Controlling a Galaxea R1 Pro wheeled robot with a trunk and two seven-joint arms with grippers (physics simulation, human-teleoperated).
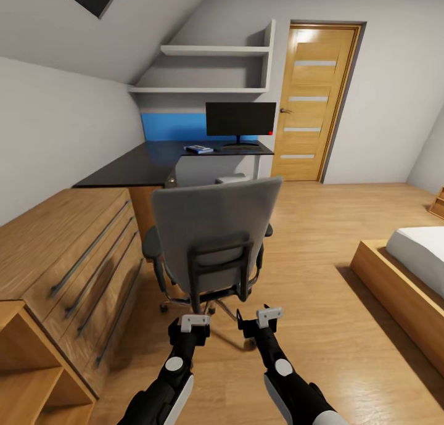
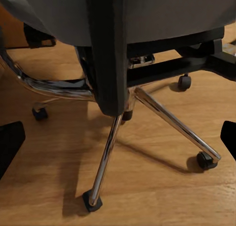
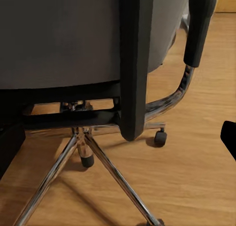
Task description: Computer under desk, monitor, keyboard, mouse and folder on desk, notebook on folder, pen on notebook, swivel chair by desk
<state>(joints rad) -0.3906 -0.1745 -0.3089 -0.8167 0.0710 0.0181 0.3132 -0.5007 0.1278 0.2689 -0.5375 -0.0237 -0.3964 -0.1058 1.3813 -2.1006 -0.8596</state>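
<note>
Behind the swivel chair (image 1: 213, 227), facing the desk (image 1: 148, 163): left gripper (image 1: 194, 322) and right gripper (image 1: 266, 317), both spread, empty; monitor (image 1: 240, 119) beyond

Pretty normal attic bedroom tbh. Wooden door (image 1: 313, 101) with frosted strips at the back, two white wall shelves (image 1: 209, 70) under the sloped ceiling, a blue wall panel (image 1: 172, 126) below them. Light wooden chest of drawers (image 1: 74, 252) on one side, bed (image 1: 410, 271) on the other, wood floor (image 1: 320, 227).
</note>
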